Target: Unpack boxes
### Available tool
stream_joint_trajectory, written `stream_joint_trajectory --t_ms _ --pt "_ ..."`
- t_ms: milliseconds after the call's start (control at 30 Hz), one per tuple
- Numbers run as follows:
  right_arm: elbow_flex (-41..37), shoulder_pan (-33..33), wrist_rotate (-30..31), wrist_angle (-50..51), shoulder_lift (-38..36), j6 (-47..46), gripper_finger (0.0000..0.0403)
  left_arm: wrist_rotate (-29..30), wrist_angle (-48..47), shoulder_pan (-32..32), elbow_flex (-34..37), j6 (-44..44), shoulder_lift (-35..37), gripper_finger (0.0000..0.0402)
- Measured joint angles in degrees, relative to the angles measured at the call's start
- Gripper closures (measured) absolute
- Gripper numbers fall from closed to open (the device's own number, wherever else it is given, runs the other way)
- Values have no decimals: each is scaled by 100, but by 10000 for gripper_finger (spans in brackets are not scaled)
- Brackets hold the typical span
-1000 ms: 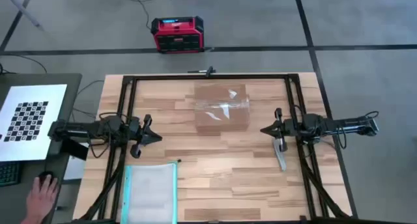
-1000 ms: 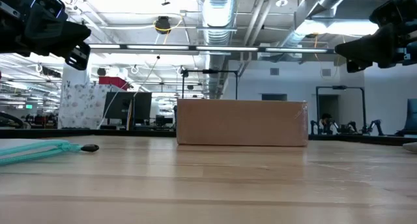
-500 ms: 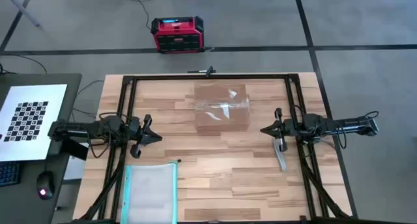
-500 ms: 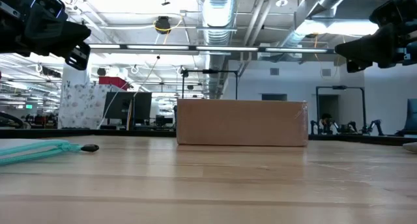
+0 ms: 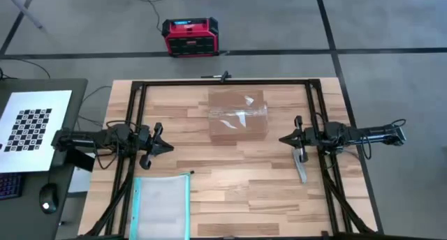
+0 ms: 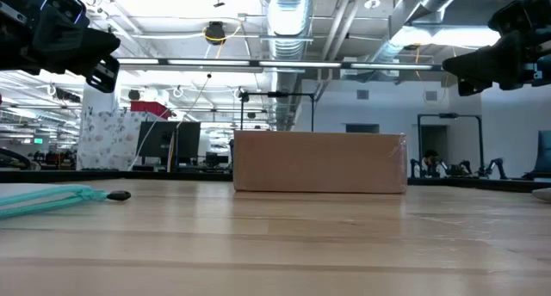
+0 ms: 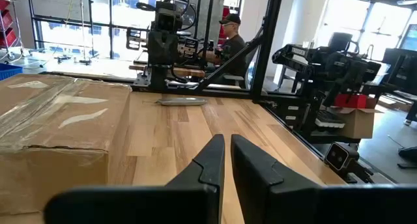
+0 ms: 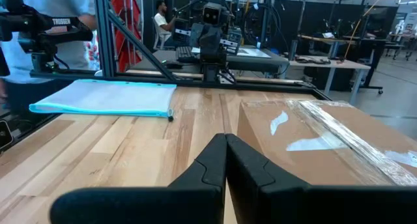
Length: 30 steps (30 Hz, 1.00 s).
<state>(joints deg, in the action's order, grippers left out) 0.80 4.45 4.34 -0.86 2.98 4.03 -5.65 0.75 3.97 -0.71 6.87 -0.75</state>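
High view, nearest edge first: a clear pouch with teal edges [image 5: 162, 206] lies flat on the wooden table [image 5: 237, 198] at about 7 o'clock. A grey tool [image 5: 301, 165] lies on the wood at about 4 o'clock.

Farther in, the left claw [image 5: 167, 146] hangs above the table at 9 o'clock. It points toward the middle. In the left wrist view its two dark fingers [image 7: 210, 160] sit almost together, with only a thin slit between them. They hold nothing and touch nothing.

The right claw [image 5: 283, 138] hangs above the table at 3 o'clock and also points toward the middle. In the right wrist view its fingers [image 8: 207, 162] are pressed together. It holds nothing too, and it is apart from the box.

The brown box [image 5: 238, 114] sits a little past the middle, toward 12 o'clock, between the two claws. Its flaps are down, and shiny tape [image 5: 237, 113] runs across the top.

Off the table at 11 o'clock, a red and black case [image 5: 190, 36] stands on the floor.
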Motion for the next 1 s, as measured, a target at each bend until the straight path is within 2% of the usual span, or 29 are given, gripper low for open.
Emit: stream_joint_trajectory --t_ms 667,867,1000 --pt "-1 2 0 0 0 0 403 0 0 0 0 -2 0 389" --pt "0 0 -2 0 0 0 403 96 51 0 0 -1267 2 389" --pt "0 1 -1 0 0 -1 403 98 57 1 1 -1408 2 389"
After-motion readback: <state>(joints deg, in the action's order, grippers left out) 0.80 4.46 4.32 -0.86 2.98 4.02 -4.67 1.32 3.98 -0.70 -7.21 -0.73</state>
